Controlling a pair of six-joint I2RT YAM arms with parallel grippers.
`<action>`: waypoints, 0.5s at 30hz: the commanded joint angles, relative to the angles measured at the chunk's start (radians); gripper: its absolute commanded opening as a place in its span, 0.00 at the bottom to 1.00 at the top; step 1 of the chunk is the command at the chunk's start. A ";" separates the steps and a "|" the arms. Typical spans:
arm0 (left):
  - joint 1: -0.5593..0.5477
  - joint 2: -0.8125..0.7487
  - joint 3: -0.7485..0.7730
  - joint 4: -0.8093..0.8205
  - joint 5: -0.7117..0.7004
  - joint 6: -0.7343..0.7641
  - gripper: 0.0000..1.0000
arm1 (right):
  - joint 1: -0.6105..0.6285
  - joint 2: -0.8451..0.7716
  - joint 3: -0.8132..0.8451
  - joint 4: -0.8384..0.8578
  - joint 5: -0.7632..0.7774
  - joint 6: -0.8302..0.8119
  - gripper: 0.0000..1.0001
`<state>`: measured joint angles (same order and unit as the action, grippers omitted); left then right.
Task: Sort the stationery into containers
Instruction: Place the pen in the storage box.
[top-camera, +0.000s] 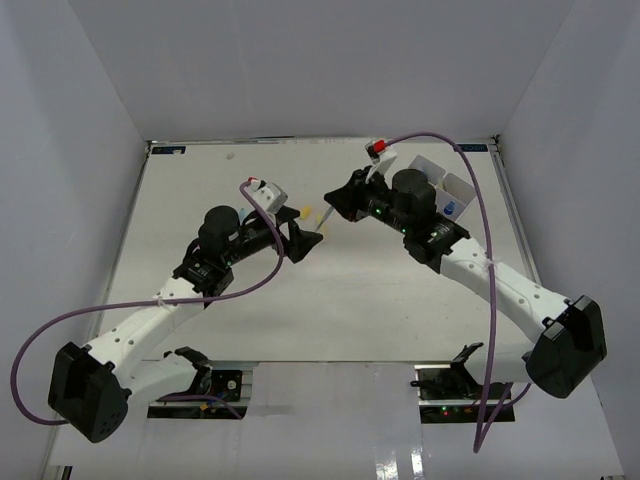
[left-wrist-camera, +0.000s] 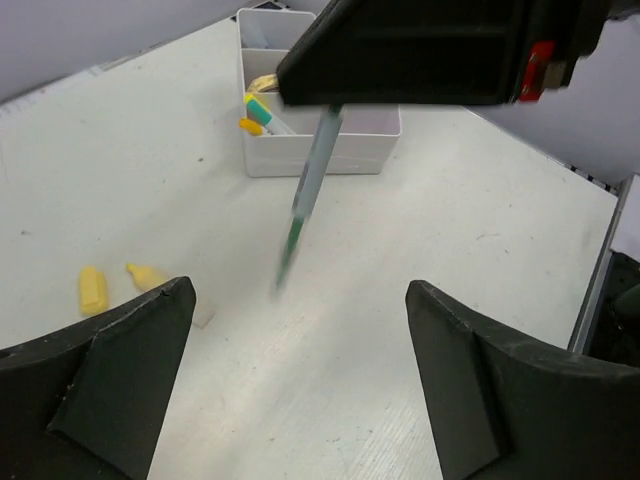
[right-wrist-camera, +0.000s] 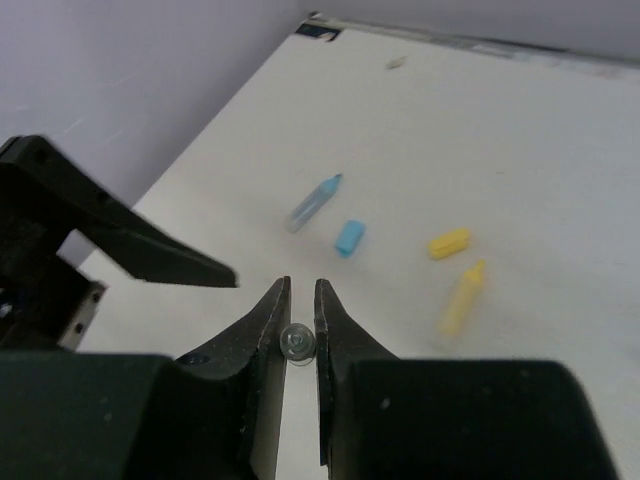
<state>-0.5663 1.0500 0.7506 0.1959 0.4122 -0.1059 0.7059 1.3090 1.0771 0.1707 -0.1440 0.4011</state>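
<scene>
pen (left-wrist-camera: 308, 185): one, thin, grey-green barrel, darker green toward the blurred lower tip; hangs tilted over the bench (left-wrist-camera: 450, 230), in front of the tray
right gripper (right-wrist-camera: 301, 285): clenched on the pen's round top end
left gripper (left-wrist-camera: 298, 290): released, fingers spread wide, clear of the pen
tray (left-wrist-camera: 320, 155): one, white, divided; capped markers (left-wrist-camera: 258, 110) in yellow and green inside one compartment, number unclear
loose on bench: four, namely yellow block (right-wrist-camera: 449, 243), yellow pointed piece (right-wrist-camera: 463, 297), blue block (right-wrist-camera: 349, 237), slim blue-tipped tube (right-wrist-camera: 315, 200)
</scene>
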 joint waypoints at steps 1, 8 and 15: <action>-0.003 0.014 0.023 -0.053 -0.105 -0.031 0.98 | -0.066 -0.069 0.011 -0.074 0.266 -0.163 0.08; 0.019 0.107 0.116 -0.240 -0.456 -0.080 0.98 | -0.397 -0.096 0.010 -0.114 0.474 -0.289 0.08; 0.080 0.185 0.162 -0.325 -0.500 -0.136 0.98 | -0.601 0.027 0.081 -0.088 0.523 -0.317 0.08</action>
<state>-0.5045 1.2236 0.8661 -0.0616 -0.0269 -0.2047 0.1513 1.2865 1.0966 0.0502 0.3164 0.1238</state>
